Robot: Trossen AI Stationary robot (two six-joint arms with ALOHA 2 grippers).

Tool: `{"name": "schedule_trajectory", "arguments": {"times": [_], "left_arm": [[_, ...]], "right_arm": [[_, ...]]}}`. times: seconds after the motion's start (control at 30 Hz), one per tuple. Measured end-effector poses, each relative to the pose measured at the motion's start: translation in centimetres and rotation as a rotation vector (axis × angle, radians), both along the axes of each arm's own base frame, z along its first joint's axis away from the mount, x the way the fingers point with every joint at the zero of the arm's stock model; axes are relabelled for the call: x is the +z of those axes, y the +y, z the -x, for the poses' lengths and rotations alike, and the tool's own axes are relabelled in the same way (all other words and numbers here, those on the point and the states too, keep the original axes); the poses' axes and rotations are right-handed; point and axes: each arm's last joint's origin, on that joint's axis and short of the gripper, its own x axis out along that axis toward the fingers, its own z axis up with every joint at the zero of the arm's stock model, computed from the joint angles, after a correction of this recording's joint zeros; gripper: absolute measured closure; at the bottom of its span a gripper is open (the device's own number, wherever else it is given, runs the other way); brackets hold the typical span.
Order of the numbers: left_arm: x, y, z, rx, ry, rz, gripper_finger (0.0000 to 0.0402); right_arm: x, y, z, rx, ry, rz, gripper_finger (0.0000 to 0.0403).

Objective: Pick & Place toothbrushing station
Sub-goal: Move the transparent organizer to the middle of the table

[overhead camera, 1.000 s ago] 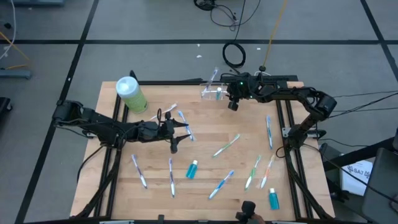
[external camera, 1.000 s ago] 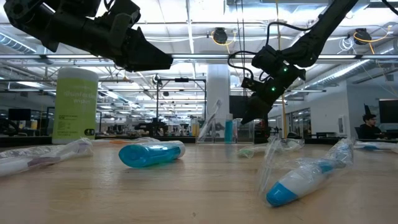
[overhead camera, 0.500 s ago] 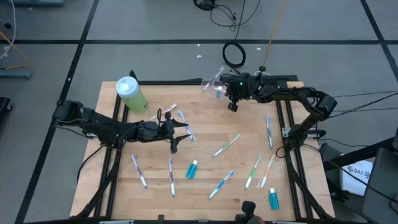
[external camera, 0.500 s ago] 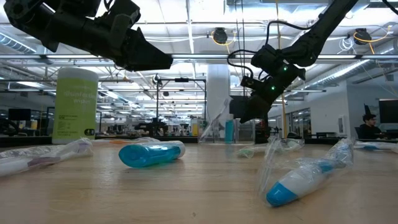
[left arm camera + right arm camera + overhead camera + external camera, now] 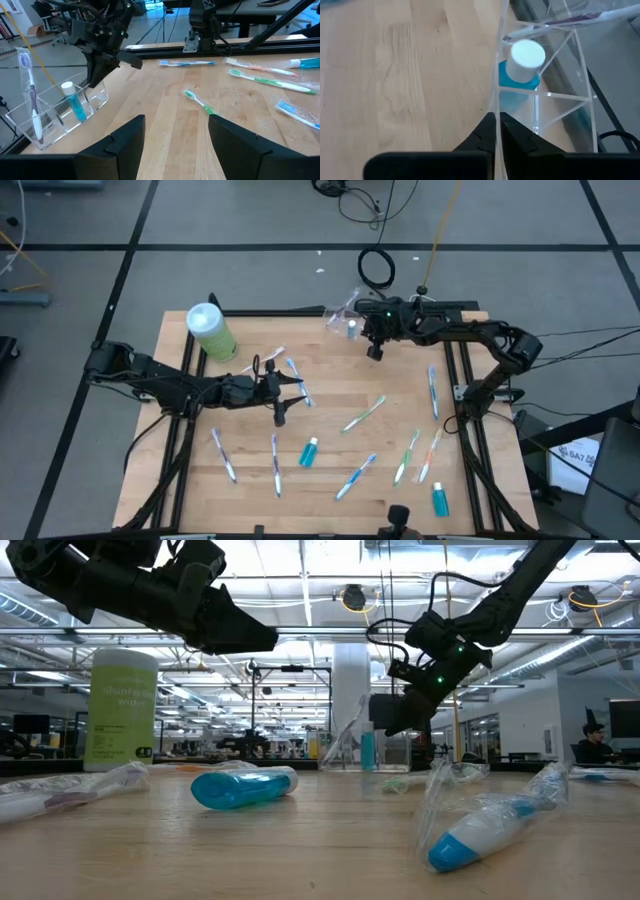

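Note:
The toothbrushing station (image 5: pixel 343 320) is a clear plastic holder with compartments at the table's far edge. It carries a teal white-capped tube (image 5: pixel 522 65) and one toothbrush (image 5: pixel 31 95). My right gripper (image 5: pixel 497 125) is shut on its wall and comes in from the table's right (image 5: pixel 362 330). My left gripper (image 5: pixel 175 145) hovers open over the table's middle left (image 5: pixel 287 388), holding nothing. Loose toothbrushes (image 5: pixel 363 415) and a teal tube (image 5: pixel 309 451) lie flat on the wood. My right gripper pinches the holder's long clear wall at its top rim (image 5: pixel 497 102) between the two fingers. One finger is on the table side, the other on the compartment side beside the tube. The fingers slant down from the table's right. The holder looks tipped, its lower end (image 5: pixel 40 142) on the table.
A green white-lidded canister (image 5: pixel 211 330) stands at the far left. Several wrapped toothbrushes (image 5: pixel 433 392) (image 5: pixel 356 476) (image 5: pixel 224 454) and another teal tube (image 5: pixel 439 500) are scattered over the near half. Black frame rails (image 5: pixel 462 395) run along the table's sides.
My right gripper has shut on the holder's wall. The holder has tipped and shifted a little toward the far edge, and its toothbrush now leans outward. My left arm has kept still.

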Motion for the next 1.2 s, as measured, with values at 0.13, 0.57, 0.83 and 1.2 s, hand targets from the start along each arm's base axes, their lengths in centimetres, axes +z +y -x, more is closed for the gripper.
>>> {"name": "schedule_trajectory", "arguments": {"times": [0.13, 0.57, 0.83, 1.2], "left_arm": [[0.0, 0.0, 0.0, 0.000, -0.002, 0.000, 0.0179], [0.1, 0.0, 0.0, 0.000, -0.012, 0.001, 0.0179], [0.3, 0.0, -0.1, 0.003, -0.033, 0.017, 0.0179], [0.6, -0.1, -0.1, -0.036, -0.067, 0.036, 0.0179]], "right_arm": [[1.3, 0.2, 0.2, -0.008, -0.035, 0.022, 0.0399], [4.0, 3.5, 0.0, 0.094, -0.128, -0.095, 0.0400], [4.1, 7.2, -1.9, 0.165, -0.136, -0.200, 0.0399], [2.5, 11.9, -3.0, 0.225, -0.116, -0.284, 0.0398]]}}
